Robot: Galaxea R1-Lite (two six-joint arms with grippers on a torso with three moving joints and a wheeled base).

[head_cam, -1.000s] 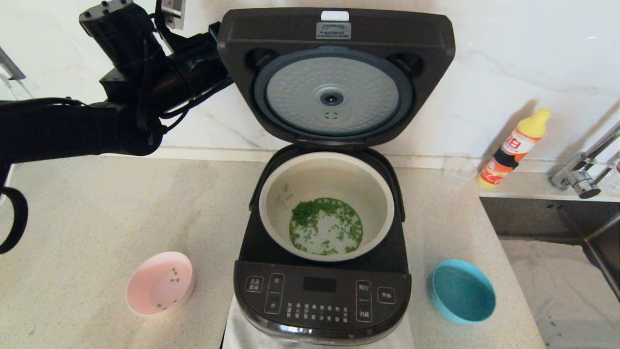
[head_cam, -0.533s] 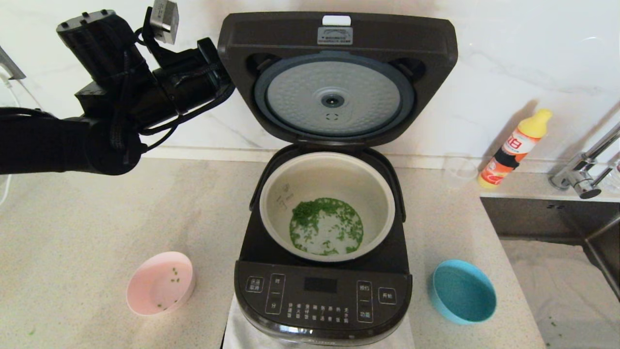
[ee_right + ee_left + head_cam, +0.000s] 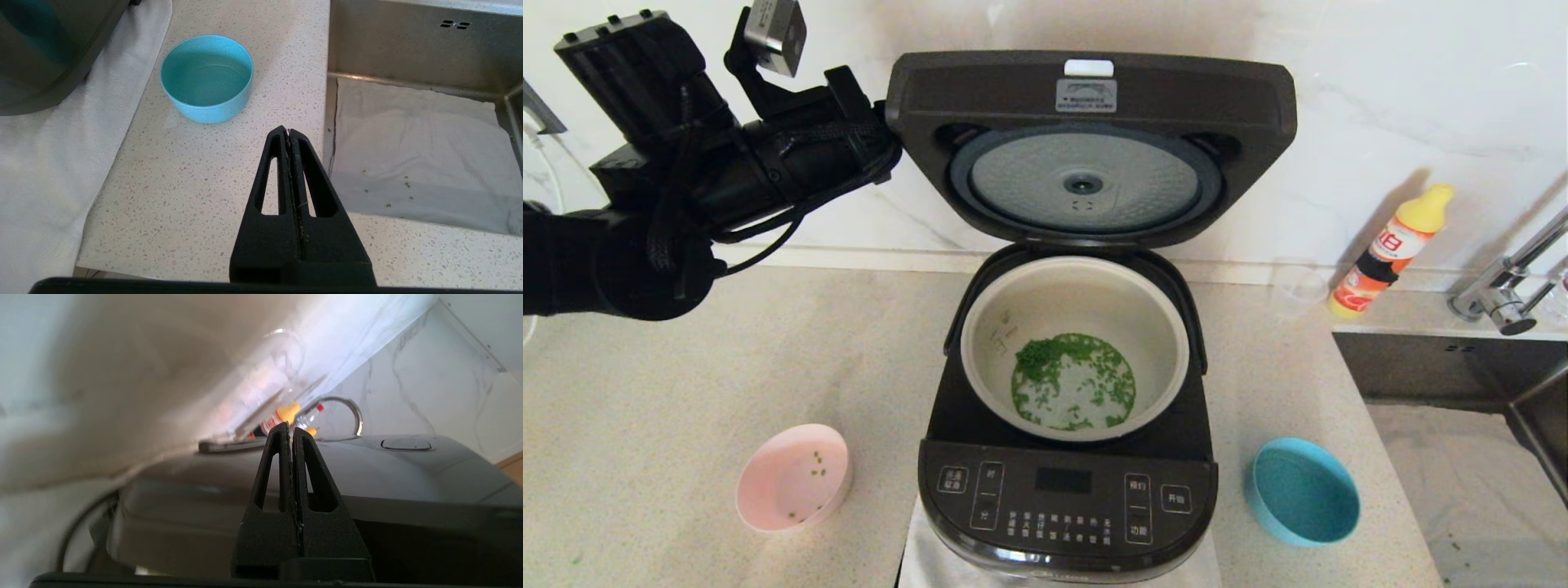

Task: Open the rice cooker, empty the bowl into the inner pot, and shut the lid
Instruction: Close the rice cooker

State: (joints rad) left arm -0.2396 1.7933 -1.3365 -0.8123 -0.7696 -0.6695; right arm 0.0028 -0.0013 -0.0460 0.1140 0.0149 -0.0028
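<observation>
Lid (image 3: 1089, 147) raised above pot (image 3: 1075, 347), hinge at rear. Left gripper (image 3: 290, 430), fingers pressed together and empty, sits behind lid's left edge, seemingly touching its back; push runs forward and down. Right gripper (image 3: 289, 134) closed, parked by blue bowl (image 3: 206, 77)

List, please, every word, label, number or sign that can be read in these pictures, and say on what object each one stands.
Nothing here can be read with certainty.
rice cooker front panel: white Chinese button labels, too small to read.
lid underside: a grey sticker with print, too small to read.
inner pot wall: faint level marks, unreadable.
yellow-capped bottle: red and white label with large characters, too blurred to quote.
</observation>
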